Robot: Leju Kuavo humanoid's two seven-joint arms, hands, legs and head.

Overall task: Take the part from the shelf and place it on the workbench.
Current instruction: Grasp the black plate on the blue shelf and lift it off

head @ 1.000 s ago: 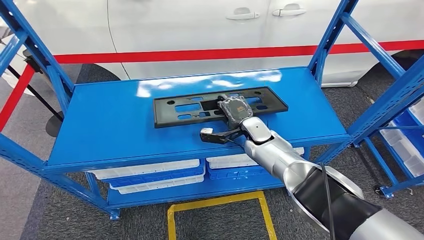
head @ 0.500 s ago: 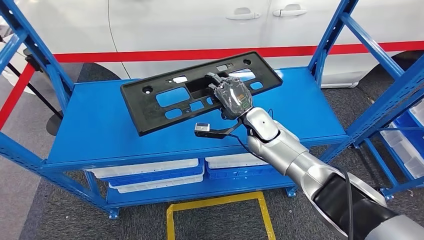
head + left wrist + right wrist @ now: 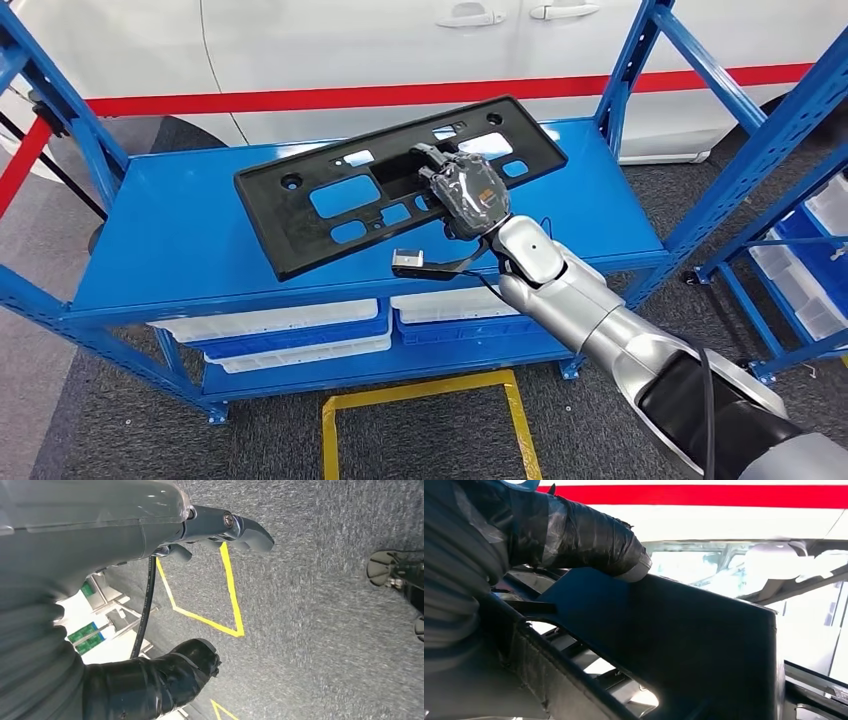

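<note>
the right robot hand (image 3: 468, 193) is clenched on the part (image 3: 400, 180) — a long black plastic panel with cut-outs — gripping it near its middle, and in the right wrist view the taped thumb (image 3: 574, 530) presses down on the dark face of the panel (image 3: 664, 630). the part hangs in the air above the blue shelf (image 3: 190, 250), tilted, its longer end reaching out to the left of the robot hand and lower, its shorter end to the right and higher; no edge looks to be touching the shelf surface, though the lower left corner is near it. the left robot hand (image 3: 210, 530) hangs beside the body over grey carpet with yellow floor tape (image 3: 231, 595) beneath it, fingers loosely apart and holding nothing. as a judgement, the picking step is done and the carrying step is in hand: the part is off the shelf but not yet anywhere near a bench, which none of the views show. the next move likely calls for drawing the panel back toward the body and clear of the shelf's blue uprights (image 3: 625, 75) — the one just right of the robot hand is close to the raised end — then turning toward the bench while keeping the grip firm, since a long panel held at one spot may swing or twist. behind the shelf stands a white car (image 3: 350, 40) with a red barrier belt stretched in front of it.
</note>
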